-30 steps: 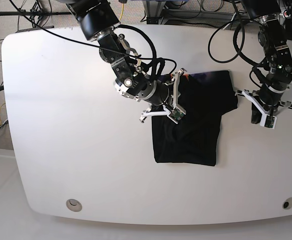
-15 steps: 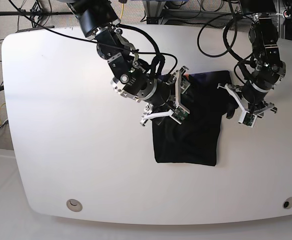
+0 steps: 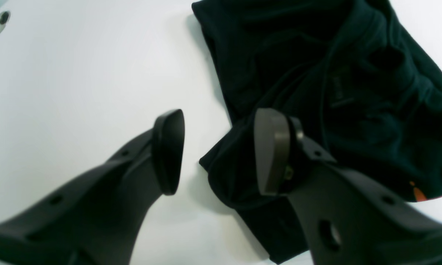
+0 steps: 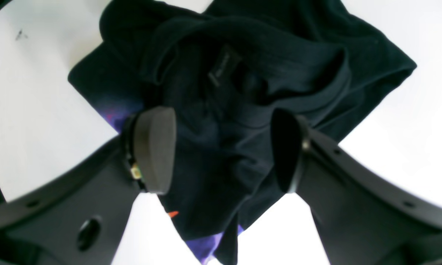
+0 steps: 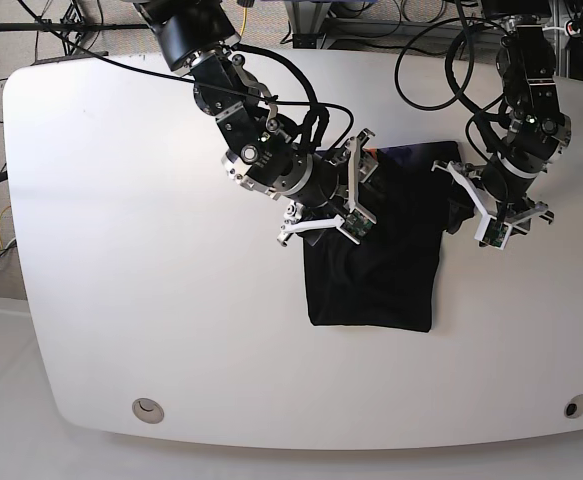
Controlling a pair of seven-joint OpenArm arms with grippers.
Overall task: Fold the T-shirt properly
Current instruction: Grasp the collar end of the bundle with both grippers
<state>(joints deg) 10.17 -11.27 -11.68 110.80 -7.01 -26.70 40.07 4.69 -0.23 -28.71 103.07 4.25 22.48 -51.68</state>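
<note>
T-shirt (image 5: 376, 255) lies on the white surface (image 5: 121, 220), right of centre in the base view. It is dark and crumpled, not neatly folded: a flap sticking out on the right side, lower hem square and flat toward the near edge, upper end bunched and wrinkled. Small purple and orange marks show at the far, neck end.

Right gripper (image 5: 333, 195), on the left in the base view, hangs over the shirt's upper left corner. Right wrist view: jaws spread wide, both pads over crumpled cloth, collar folds and a small sewn label between them. Cloth lies slack; nothing is pinched. Purple patch and an orange fleck show near the bottom of that view, beside the near pad.

Left gripper (image 5: 491, 200), on the right in the base view, hangs at the shirt's upper right edge. Left wrist view: jaws parted, a clear gap between the pads. One pad is over bare surface, the other over the cloth, with the shirt's rumpled side edge and a loose fold lying in the gap. Cloth is not clamped. Whether either pad touches the fabric, cannot tell. An orange mark shows at the right edge of that view.

A round port (image 5: 148, 409) sits in the surface near the front left corner, another (image 5: 574, 407) near the front right, both well apart from the shirt.
</note>
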